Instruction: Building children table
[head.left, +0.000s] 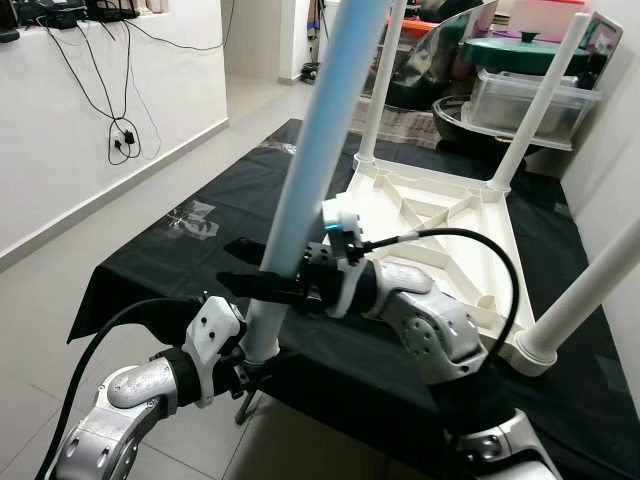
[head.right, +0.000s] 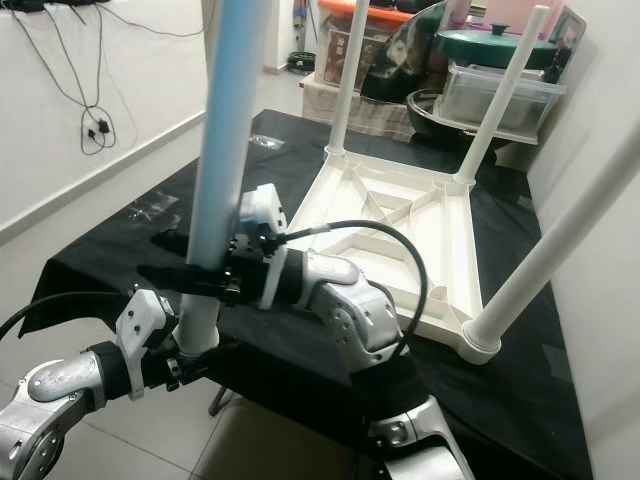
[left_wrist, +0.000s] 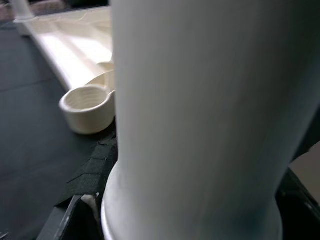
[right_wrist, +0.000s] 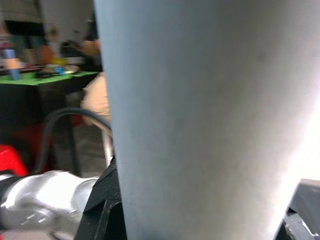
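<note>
the right gripper (head.left: 262, 283) clamps its black fingers around the long pale blue-white plastic table leg (head.left: 318, 150), while the left gripper (head.left: 250, 362) grips the same leg lower down, near its flared white base; the leg stands tilted, above the near edge of the black cloth-covered work table (head.left: 150, 270). just beyond lies the upturned cream plastic children's tabletop (head.left: 440, 235), three white legs already standing in its corners and one threaded corner socket (left_wrist: 86, 107) open beside the held leg
</note>
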